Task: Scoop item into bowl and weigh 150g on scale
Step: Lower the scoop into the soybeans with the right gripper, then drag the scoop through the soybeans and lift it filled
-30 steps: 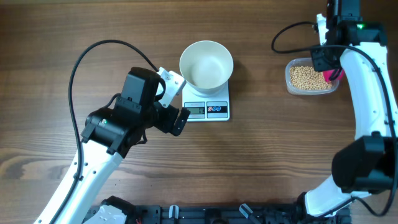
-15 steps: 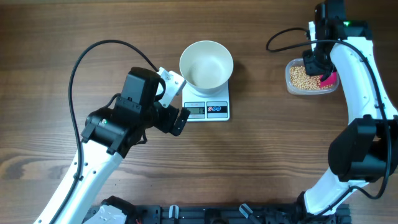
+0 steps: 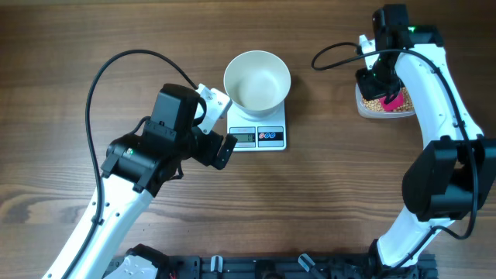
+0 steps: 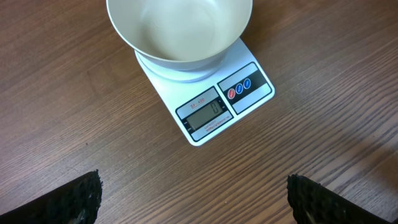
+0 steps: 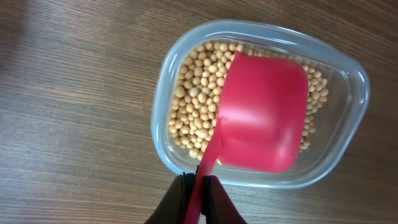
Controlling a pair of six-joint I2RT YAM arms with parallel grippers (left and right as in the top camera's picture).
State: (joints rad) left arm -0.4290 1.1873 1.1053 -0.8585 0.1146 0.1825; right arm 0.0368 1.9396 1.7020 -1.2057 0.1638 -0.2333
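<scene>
The white bowl [image 3: 256,81] stands empty on the white scale [image 3: 258,137] at mid-table. In the left wrist view the bowl [image 4: 180,31] and scale [image 4: 214,109] lie ahead of my left gripper [image 4: 193,193], which is open with only bare wood between its fingers. Seen from overhead, the left gripper [image 3: 219,125] hovers just left of the scale. The beans [image 5: 196,93] fill a clear tub [image 5: 163,143] at the far right. My right gripper [image 5: 199,186] is shut on the handle of a red scoop [image 5: 264,115], whose cup sits over the beans and hides those beneath it.
The clear tub [image 3: 364,108] sits near the table's right back corner under the right gripper [image 3: 380,81]. Black cables loop over the table behind both arms. Bare wood lies between the scale and the tub.
The right arm has swung left across the tub, carrying the scoop with it. The left arm, bowl and scale have not moved.
</scene>
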